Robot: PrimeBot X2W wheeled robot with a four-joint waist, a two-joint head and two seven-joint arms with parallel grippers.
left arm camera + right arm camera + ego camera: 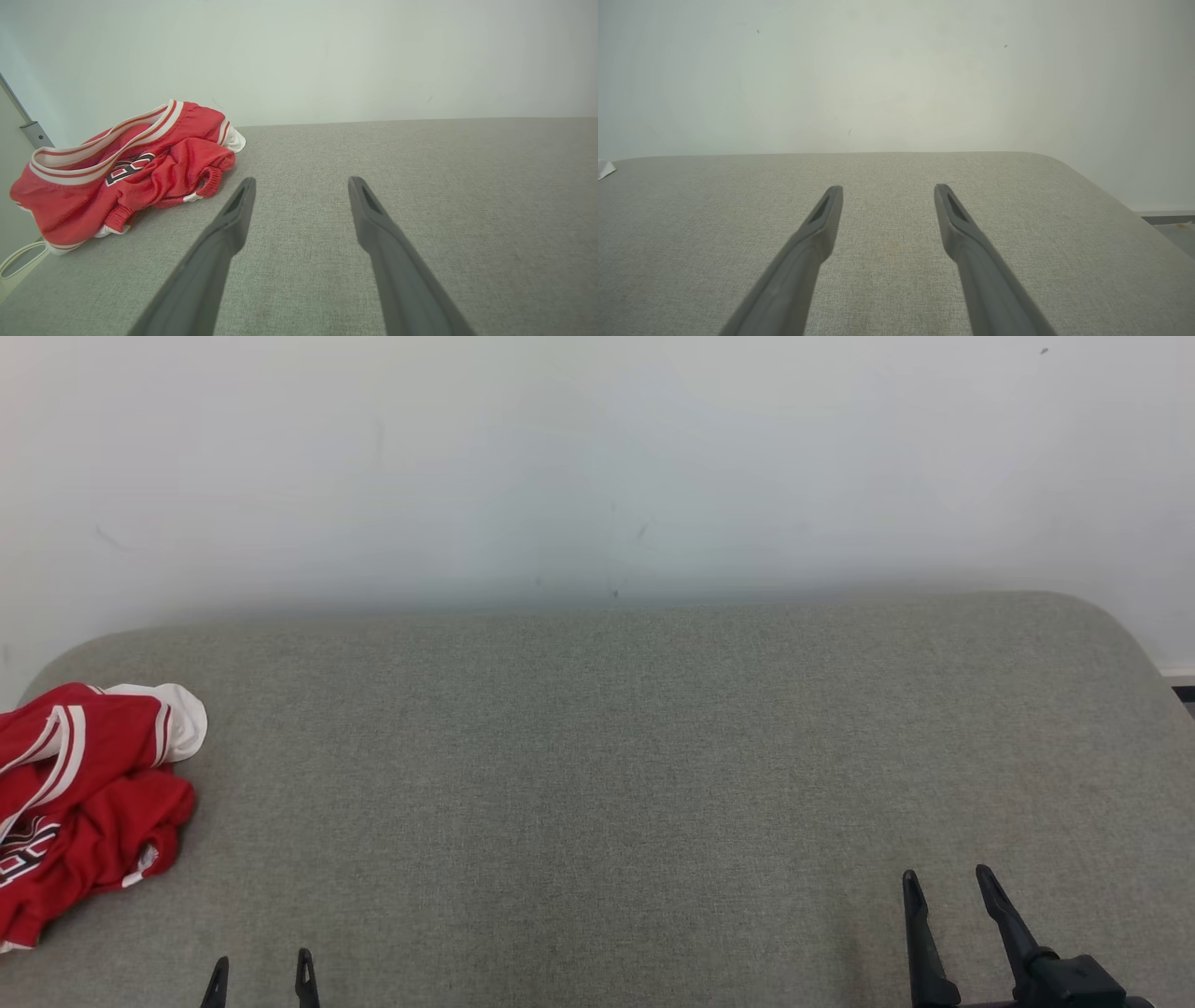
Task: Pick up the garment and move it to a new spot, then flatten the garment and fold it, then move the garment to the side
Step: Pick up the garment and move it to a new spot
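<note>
While the red sports garment (89,793) lies crumpled in a loose heap at the left edge of the padded grey surface (597,756), nothing is held by either gripper. The cloth is seen to be a smooth, slightly glossy knit, bunched into soft folds; a broad white band with red stripes is curved across its top, dark lettering edged in white is partly hidden in the creases, and ribbed red hems are turned outward. The surface is covered in a coarse, flecked weave and is rounded at its far corners, set against a plain pale wall (597,457). The left gripper (261,963) is held low near the front edge, just to the right of the garment and apart from it, its two tapered dark fingers spread wide. The right gripper (943,877) is placed well away at the lower right, its slim, slotted fingers likewise parted over bare fabric.
</note>
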